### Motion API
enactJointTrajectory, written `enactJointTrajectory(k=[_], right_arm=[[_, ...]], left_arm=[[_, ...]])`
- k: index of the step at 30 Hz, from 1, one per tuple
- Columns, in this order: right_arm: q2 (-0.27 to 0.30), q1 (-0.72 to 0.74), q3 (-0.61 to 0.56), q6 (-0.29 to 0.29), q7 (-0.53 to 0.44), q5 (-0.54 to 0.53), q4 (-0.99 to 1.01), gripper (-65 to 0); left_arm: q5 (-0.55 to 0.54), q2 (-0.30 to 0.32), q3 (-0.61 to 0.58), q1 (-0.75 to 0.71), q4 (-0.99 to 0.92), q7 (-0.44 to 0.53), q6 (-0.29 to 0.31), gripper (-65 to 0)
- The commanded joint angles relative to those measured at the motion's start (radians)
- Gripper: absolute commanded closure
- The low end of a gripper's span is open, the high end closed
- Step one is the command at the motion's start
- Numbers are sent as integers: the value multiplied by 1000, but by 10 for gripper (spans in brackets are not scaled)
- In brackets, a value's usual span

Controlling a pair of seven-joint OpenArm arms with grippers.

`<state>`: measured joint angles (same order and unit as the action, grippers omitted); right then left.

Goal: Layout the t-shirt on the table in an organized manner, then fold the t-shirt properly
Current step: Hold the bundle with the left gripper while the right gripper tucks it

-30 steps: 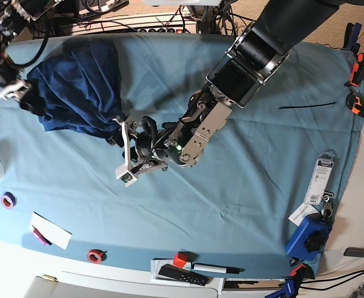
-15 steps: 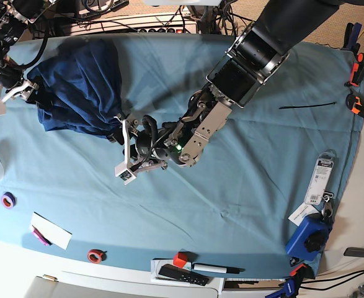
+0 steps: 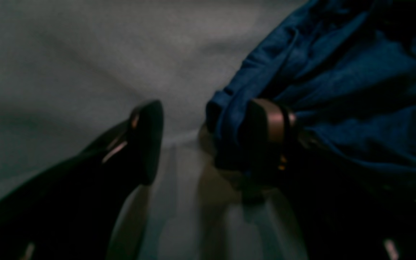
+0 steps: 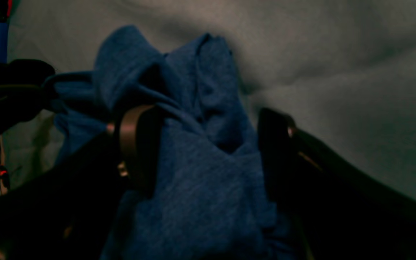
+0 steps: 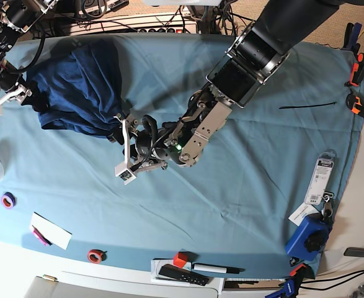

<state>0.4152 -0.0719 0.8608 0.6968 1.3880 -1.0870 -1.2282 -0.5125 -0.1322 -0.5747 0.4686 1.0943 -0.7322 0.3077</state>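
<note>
While bunched, t-shirt (image 5: 76, 87) spans gap between right gripper (image 4: 208, 151) fingers

My base camera is looking straight down over the whole table (image 5: 244, 205). Both my wrist cameras are peering along their fingers, very close and dim, each sharing the navy t-shirt (image 3: 338, 90) (image 4: 193, 173) (image 5: 76, 87) with it.

Right gripper (image 5: 8, 93) farther up-table.
</note>
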Motion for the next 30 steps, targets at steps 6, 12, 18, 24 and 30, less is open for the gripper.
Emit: enactJointTrajectory(k=[6, 12, 18, 24, 30], right_arm=[[2, 0, 2, 1, 8, -19, -13, -411], [-5, 0, 2, 1, 8, -19, -13, -215], [-2, 0, 5, 1, 8, -19, -13, 0], [28, 0, 7, 1, -36, 89, -13, 0], [54, 0, 18, 1, -66, 143, -13, 0]], left_arm=[[-11, -25, 1, 28, 17, 26, 7, -365], [-11, -25, 1, 27, 17, 26, 7, -365], [-11, -25, 2, 28, 17, 38, 7, -365], [-11, -25, 2, 28, 17, 57, 3, -365], [-11, -25, 2, 28, 17, 60, 3, -365]])
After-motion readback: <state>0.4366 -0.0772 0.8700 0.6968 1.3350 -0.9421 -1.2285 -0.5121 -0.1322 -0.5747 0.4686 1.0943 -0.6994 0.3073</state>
